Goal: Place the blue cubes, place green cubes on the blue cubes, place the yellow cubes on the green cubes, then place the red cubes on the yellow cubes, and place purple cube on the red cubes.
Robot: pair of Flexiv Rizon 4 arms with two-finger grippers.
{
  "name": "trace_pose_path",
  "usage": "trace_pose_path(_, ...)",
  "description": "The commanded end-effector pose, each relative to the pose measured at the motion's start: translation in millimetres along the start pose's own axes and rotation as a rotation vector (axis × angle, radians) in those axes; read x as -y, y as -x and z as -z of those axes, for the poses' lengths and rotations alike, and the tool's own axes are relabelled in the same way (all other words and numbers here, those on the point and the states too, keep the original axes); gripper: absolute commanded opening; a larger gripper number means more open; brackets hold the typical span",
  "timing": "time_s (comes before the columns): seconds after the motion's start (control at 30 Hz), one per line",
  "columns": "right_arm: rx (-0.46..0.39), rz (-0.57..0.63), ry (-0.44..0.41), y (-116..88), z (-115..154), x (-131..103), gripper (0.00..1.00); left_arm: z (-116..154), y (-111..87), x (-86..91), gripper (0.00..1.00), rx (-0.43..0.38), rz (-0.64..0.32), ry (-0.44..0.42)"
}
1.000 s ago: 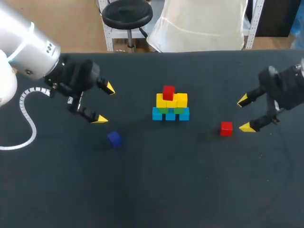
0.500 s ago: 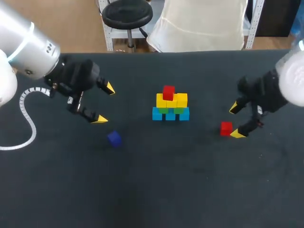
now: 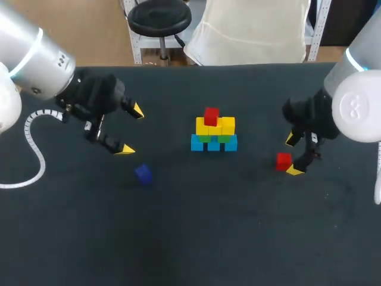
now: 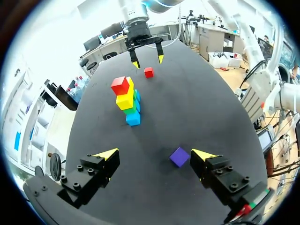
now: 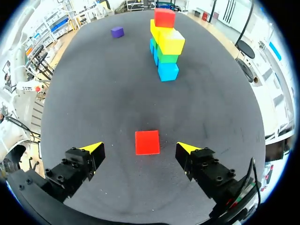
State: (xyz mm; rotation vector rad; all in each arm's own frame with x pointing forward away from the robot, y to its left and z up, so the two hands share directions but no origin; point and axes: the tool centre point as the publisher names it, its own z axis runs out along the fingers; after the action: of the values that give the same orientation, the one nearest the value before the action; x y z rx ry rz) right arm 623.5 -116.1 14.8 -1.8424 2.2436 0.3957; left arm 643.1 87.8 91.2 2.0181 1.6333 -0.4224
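Head view: R gripper (image 3: 292, 155) is at the loose red cube (image 3: 283, 161), right of the stack (image 3: 214, 132), fingers apart, nothing held. L gripper (image 3: 131, 130) is also spread wide and empty, just far of the purple cube (image 3: 143, 173). L wrist view: purple cube sits under the spread L fingers, untouched. R wrist view: red cube lies between the R tips w/o contact. It's prob. light, rigid and smooth, so pinch two opposite flat faces, square-on.

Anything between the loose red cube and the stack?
Nothing: bare table runs from the red cube to the stack, clearest in the right wrist view.
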Motion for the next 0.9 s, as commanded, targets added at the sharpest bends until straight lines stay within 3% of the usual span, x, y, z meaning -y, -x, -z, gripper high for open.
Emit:
trace_pose_path(0.03, -0.017, -0.011, 0.005, 1.3, -3.4, 0.5, 1.00, -0.2, -1.3, -0.6, 1.00, 0.003, -0.003, -0.001)
trace_pose_path(0.37, -0.107, 0.026, 0.015, 2.8, -9.9, -0.5, 1.00, -0.2, -1.3, -0.6, 1.00, 0.003, -0.003, -0.001)
trace_pose_path(0.87, -0.123, 0.028, 0.028, 1.8, -12.6, 0.5, 1.00, -0.2, -1.3, -0.6, 1.00, 0.003, -0.003, -0.001)
trace_pose_path(0.9, -0.123, 0.028, 0.027, 1.8, -12.6, 0.6, 0.95, -0.2, -1.3, -0.6, 1.00, 0.003, -0.003, -0.001)
